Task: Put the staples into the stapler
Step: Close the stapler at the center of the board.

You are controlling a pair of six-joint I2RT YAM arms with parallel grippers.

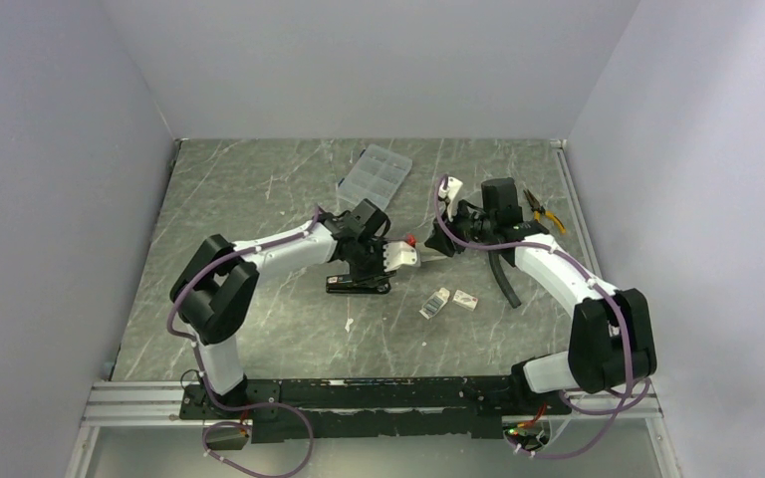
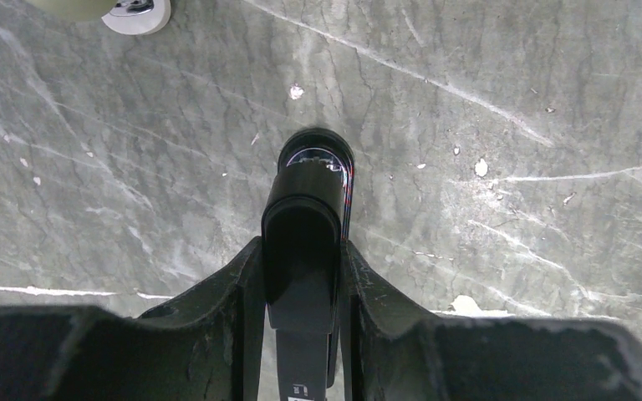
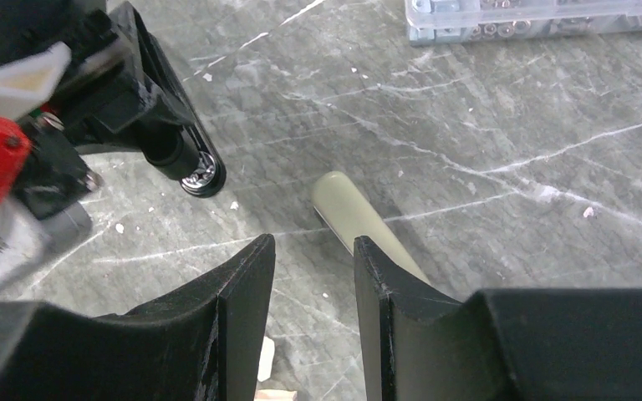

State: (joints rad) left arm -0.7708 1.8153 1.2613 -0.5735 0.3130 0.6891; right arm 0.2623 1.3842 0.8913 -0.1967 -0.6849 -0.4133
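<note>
The black stapler [image 1: 359, 286] lies on the grey marble table, left of centre. My left gripper [image 1: 364, 267] comes down on it from above and is shut on its body. In the left wrist view the stapler [image 2: 305, 209] sits between the two fingers of the left gripper [image 2: 303, 251], its rounded end with a chrome part pointing away. My right gripper [image 1: 436, 242] hovers just right of the stapler, open and empty [image 3: 313, 251]. The stapler's end [image 3: 192, 167] shows at its upper left. Two white staple box pieces [image 1: 435, 303] [image 1: 465, 299] lie in front. No staple strips are visible.
A clear compartment case [image 1: 376, 177] lies at the back centre and also shows in the right wrist view [image 3: 535, 17]. Yellow-handled pliers [image 1: 543, 211] lie at the right. A pale cream handle [image 3: 359, 221] lies under the right gripper. A black curved hose [image 1: 503, 279] runs beside the right arm.
</note>
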